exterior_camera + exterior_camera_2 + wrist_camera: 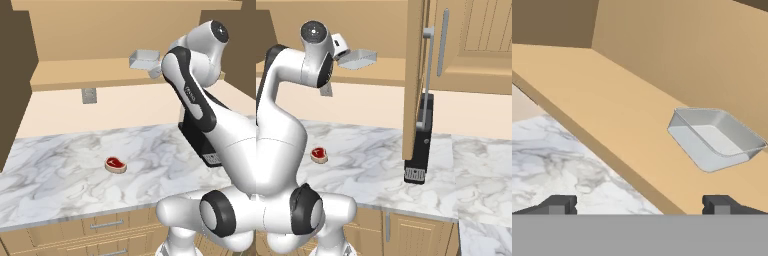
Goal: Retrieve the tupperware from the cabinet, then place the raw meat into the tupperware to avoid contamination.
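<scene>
Tupperware [717,137] sits on the wooden shelf [612,110] of the open cabinet [125,30], resting flat and empty, set back from the shelf's front edge and close to the back panel. From the left base view the container [144,59] lies just beyond the arm's wrist.

End effector [639,204] hangs level with the shelf edge, short of the tupperware; its two dark fingertips [559,204] stand wide apart with nothing between them, and it touches nothing.

Raw meat [115,163] lies red face up on the marble bench [60,180], well apart from the shelf above and in open bench space. In the right base view the steak [319,155] sits beside the arm's lower link.

Cabinet door [415,75] stands swung open, edge on, with its grey bar handle [428,75] alongside. A black coffee machine [421,145] stands on the bench beneath that door. A grey wall outlet [89,95] is set in the backsplash below the shelf. Drawers with horizontal handles [106,225] run under the bench front.
</scene>
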You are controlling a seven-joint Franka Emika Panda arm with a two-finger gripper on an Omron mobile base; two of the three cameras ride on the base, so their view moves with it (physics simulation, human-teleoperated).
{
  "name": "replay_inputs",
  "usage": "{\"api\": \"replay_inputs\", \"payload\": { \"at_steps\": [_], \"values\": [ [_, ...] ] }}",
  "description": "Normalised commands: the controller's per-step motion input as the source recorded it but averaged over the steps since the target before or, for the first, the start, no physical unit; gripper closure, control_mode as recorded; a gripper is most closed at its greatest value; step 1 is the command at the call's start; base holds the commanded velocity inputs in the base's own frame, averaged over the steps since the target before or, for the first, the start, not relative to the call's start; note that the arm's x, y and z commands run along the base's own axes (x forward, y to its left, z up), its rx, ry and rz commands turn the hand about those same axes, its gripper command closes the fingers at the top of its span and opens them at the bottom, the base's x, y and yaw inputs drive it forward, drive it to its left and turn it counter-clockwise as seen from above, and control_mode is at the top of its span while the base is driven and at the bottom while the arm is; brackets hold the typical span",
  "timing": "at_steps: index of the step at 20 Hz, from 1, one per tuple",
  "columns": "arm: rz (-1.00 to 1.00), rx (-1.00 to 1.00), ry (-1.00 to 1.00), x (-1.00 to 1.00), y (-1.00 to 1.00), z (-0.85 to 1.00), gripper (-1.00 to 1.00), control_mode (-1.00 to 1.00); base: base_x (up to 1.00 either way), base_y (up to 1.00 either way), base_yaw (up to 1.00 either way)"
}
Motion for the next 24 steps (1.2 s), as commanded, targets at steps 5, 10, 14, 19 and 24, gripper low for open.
{"api": "replay_inputs", "payload": {
  "at_steps": [5,10,14,19,24],
  "values": [
    [0.0,-0.01,0.03,0.11,0.0,0.0,-1.0,-1.0,0.0,0.0,0.0],
    [0.0,0.0,0.0,0.15,0.0,0.0,-1.0,-1.0,0.0,0.0,0.0],
    [0.0,0.0,-0.02,0.16,0.0,-0.08,-1.0,-1.0,0.0,0.0,0.0],
    [0.0,0.0,-0.04,0.15,0.0,-0.16,-1.0,-1.0,0.0,0.0,0.0],
    [0.0,0.0,-0.03,0.15,0.0,-0.09,-1.0,-1.0,0.0,0.0,0.0]
  ]
}}
